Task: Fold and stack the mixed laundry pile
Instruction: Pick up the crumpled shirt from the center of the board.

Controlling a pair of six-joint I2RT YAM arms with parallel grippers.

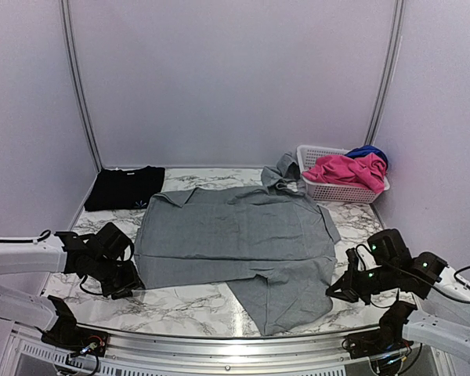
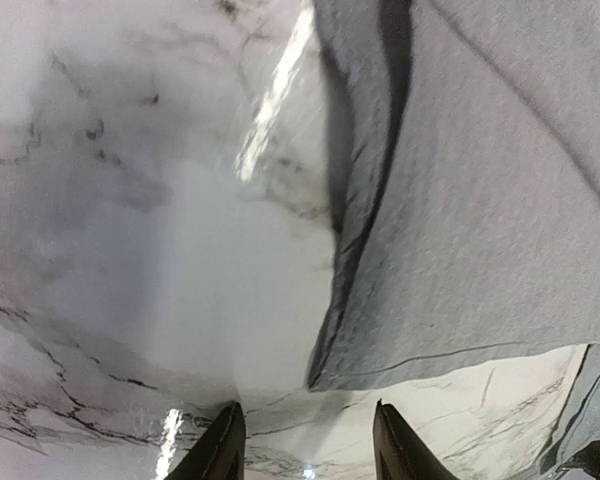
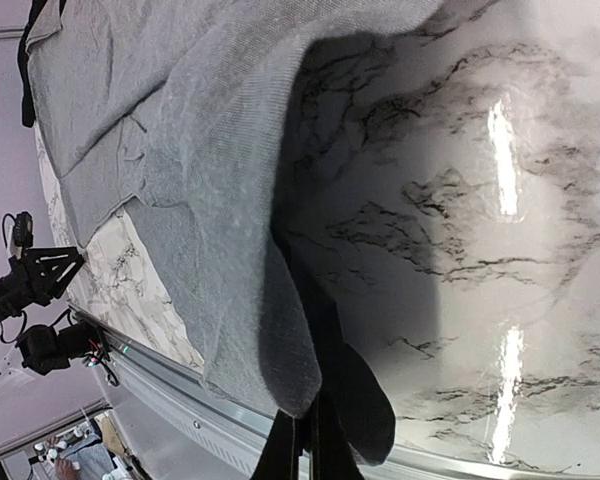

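There, near the right edge of the table [image 1: 180, 309], the right gripper [image 3: 302, 438] pinched the grey garment [image 1: 235, 235]; the left gripper [image 2: 305, 445] hung spread, empty, beside its left hem.

Pairs white link shells with black joint housings on left arm [image 1: 19, 254] and right arm [image 1: 442, 333]; shows green lights [image 1: 374, 251] on the right, thin black cables [image 1: 41, 234] looping off the links, tapered black fingers [image 2: 223, 448] on the left gripper [image 2: 305, 450].

White lattice basket [image 1: 341, 193], marble table [image 1: 188, 307]
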